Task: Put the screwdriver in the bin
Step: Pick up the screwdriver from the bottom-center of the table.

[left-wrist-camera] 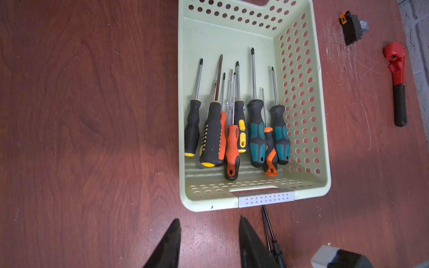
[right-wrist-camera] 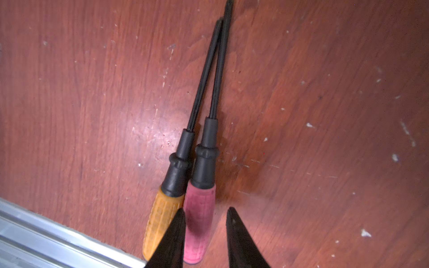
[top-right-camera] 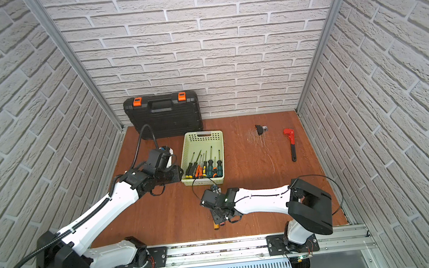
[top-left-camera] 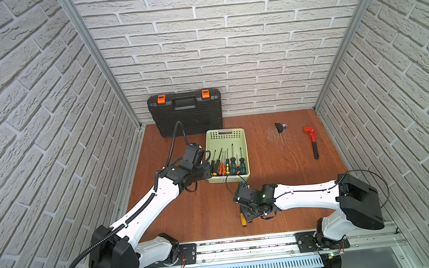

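End effector [right-wrist-camera: 205, 210] astride pink screwdriver [right-wrist-camera: 204, 169], yellow [right-wrist-camera: 178, 171] alongside

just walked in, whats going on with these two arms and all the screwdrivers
The robot is gathering screwdrivers into the pale green bin, which already holds a row of screwdrivers. Two more lie side by side on the table: a yellow-handled screwdriver and a pink-handled screwdriver. The right gripper is down over them, fingers open astride the pink handle, not yet closed. The left gripper hovers open by the bin, holding nothing.
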You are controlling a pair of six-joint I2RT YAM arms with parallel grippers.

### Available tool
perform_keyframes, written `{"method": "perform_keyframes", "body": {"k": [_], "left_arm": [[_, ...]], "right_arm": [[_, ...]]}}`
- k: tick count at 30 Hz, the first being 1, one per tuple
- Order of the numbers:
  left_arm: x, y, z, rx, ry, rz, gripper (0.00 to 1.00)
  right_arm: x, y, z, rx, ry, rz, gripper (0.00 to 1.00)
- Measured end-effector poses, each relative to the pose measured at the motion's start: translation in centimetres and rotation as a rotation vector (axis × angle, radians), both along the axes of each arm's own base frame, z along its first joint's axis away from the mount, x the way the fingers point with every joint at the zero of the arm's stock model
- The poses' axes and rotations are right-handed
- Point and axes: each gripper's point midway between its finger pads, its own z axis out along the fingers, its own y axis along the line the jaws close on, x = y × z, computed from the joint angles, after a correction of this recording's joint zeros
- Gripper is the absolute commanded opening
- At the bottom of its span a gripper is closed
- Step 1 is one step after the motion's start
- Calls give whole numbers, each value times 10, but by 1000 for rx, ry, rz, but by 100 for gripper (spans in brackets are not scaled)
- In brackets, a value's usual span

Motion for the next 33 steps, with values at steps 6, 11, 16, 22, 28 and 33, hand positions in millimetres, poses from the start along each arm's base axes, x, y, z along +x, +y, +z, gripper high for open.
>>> {"method": "perform_keyframes", "body": {"k": [6,11,16,22,28,33], "left_arm": [[0,3,-1,16,1,7,43],[-2,4,-2,29,1,2,43],[-3,3,2,41,-2,-7,43],[-3,5,2,53,-1,-3,43],[-4,7,2,61,0,-2,43],[-4,7,2,63,3,-1,43]], "right_arm": [[2,4,-3,-9,3,0,32],[4,4,-5,-20,2,-3,30],[7,4,-10,-39,5,-6,28],[9,6,-17,-60,14,6,25],[9,6,-17,-66,24,11,9],[11,2,-16,-56,24,0,6]]}}
